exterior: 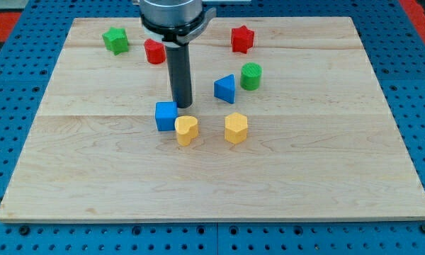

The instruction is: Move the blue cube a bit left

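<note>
I am holding my tip [182, 106], a bare rod end effector (no jaws, gripping nothing), just right of and slightly beyond the blue cube [166, 115], mid-tabletop [326, 177]; the cube is lying leftward of it.

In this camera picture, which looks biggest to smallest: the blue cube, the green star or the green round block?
1. Green star
2. Blue cube, close to the star
3. Green round block
The cube sits nearer the camera, so true sizes may differ.
</note>
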Robot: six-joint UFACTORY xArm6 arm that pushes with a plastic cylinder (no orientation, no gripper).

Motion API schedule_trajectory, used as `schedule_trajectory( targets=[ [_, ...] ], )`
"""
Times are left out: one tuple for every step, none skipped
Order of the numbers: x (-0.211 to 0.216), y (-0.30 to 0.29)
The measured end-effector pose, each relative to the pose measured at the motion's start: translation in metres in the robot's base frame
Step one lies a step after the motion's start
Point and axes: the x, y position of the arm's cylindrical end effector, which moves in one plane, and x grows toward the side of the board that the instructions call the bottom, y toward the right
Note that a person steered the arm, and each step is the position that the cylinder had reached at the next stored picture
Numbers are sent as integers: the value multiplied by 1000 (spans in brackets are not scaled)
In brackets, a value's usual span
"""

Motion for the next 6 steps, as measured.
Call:
schedule_trajectory(
  targets=[
    [14, 50],
    [23, 78],
    [15, 76],
    [9, 62],
    [8, 18],
    [8, -41]
  ],
)
